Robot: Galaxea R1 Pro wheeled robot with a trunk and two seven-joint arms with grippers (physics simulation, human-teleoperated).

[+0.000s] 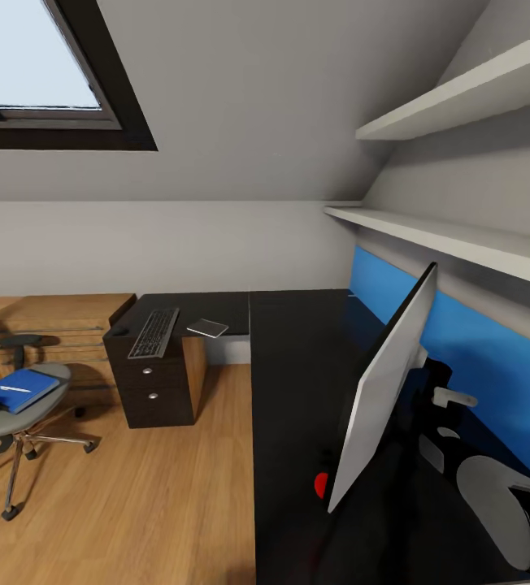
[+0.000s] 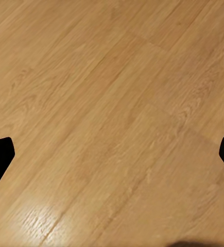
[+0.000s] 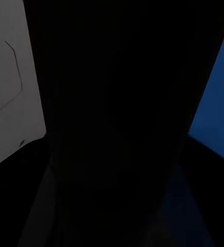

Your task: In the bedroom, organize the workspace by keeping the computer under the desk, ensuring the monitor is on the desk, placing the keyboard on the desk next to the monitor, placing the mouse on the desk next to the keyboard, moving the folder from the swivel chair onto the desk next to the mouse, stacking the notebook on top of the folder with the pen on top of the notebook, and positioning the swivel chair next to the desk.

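The black desk (image 1: 297,382) runs from the drawer unit to the near right. On it the monitor (image 1: 383,390) stands edge-on with its white back toward the blue wall. At the desk's far end lie the keyboard (image 1: 154,331), a small dark mouse (image 1: 119,331) left of it, and a thin flat notebook (image 1: 208,327) on its right. At the left, the swivel chair (image 1: 9,414) carries the blue folder (image 1: 19,390) with the white pen (image 1: 15,389) on top. My right arm (image 1: 493,504) reaches behind the monitor. My left gripper (image 2: 112,154) hangs open over wood floor. The computer is out of view.
A light wooden chest (image 1: 62,325) stands behind the chair. Two white shelves (image 1: 460,236) jut from the right wall above the desk, under a sloped ceiling with a skylight (image 1: 45,73). Wood floor (image 1: 175,487) lies between chair and desk.
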